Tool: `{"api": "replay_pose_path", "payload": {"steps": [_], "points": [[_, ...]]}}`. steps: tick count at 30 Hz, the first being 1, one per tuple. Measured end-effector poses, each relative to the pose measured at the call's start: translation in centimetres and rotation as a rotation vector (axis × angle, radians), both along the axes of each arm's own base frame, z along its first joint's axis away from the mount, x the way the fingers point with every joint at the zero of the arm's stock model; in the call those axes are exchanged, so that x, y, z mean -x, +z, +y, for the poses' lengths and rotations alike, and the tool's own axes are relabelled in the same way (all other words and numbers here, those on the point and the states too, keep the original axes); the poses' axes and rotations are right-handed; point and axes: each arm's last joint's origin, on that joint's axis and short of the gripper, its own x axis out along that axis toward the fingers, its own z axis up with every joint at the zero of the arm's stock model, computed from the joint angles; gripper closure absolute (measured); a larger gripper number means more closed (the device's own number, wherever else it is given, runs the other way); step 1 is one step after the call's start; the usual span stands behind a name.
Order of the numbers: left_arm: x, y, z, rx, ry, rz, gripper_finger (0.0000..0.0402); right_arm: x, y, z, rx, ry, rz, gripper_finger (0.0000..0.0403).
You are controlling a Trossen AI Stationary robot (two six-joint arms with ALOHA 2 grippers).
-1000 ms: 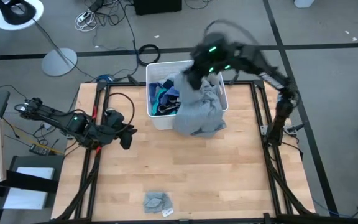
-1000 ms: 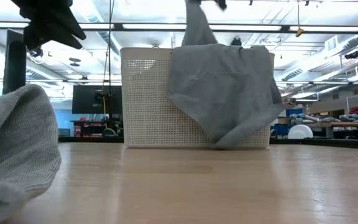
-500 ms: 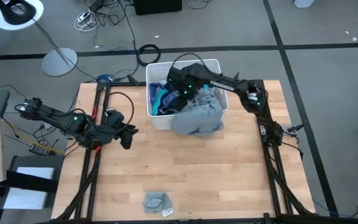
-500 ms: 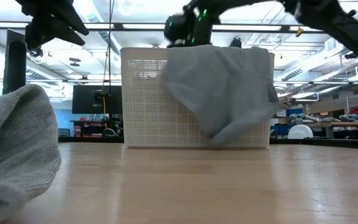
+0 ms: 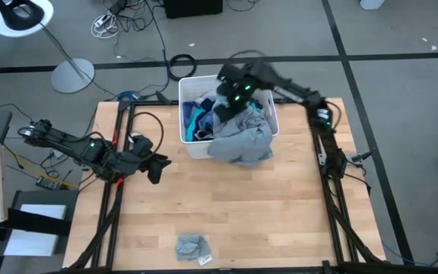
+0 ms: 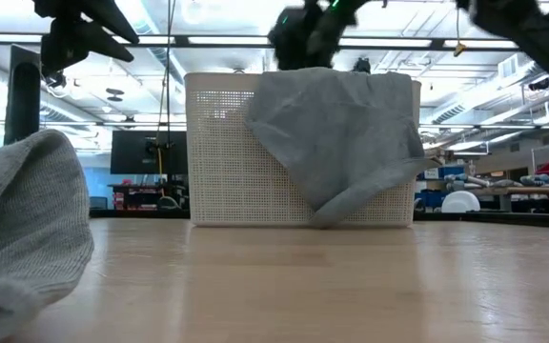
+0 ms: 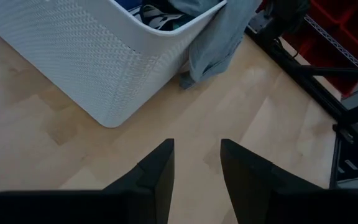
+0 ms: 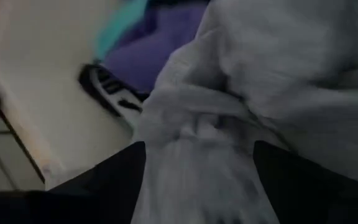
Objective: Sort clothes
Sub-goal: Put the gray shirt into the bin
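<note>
Now 1 grey t-shirt (image 5: 240,141) over 1 bin (image 5: 189,141) rim, right gripper (image 5: 233,93) jaws wide, empty, left gripper (image 5: 158,167) jaws parted, empty.

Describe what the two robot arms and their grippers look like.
Both arms are dark, nearly black, built of slim jointed segments. The left arm has a small green light on a joint and black cables trailing by its base. The right arm shows green lights near its wrist. The left gripper has two flat, dark, tapering fingers; the right gripper has the same dark pair, set wide.

Right gripper (image 8: 197,180) seemingly spread wide; left gripper (image 7: 196,165) parted, idle.
</note>
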Motion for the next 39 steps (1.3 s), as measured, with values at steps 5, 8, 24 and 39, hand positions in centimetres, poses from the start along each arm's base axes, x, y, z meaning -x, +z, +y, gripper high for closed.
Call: {"api": "replay_pose_path", "payload": {"steps": [5,8,24,39], "points": [[0.0,0.0,0.0,0.000,0.000,0.000,0.0266,4.7,6.7,1.6,0.193,-0.068,-0.101,0.0099],[0.0,0.0,0.0,0.001,0.000,-0.001,0.0266,7.8,10.5,4.0,0.279,-0.087,-0.186,0.0101],[-0.1,0.2,0.0,-0.014,0.007,-0.027,0.0266,17.3,9.9,23.0,0.578,-0.288,-0.187,0.0110],[-0.4,0.6,-0.1,-0.010,-0.009,-0.064,0.0266,15.7,-14.1,28.5,0.587,-0.417,-0.280,0.0110]]}}
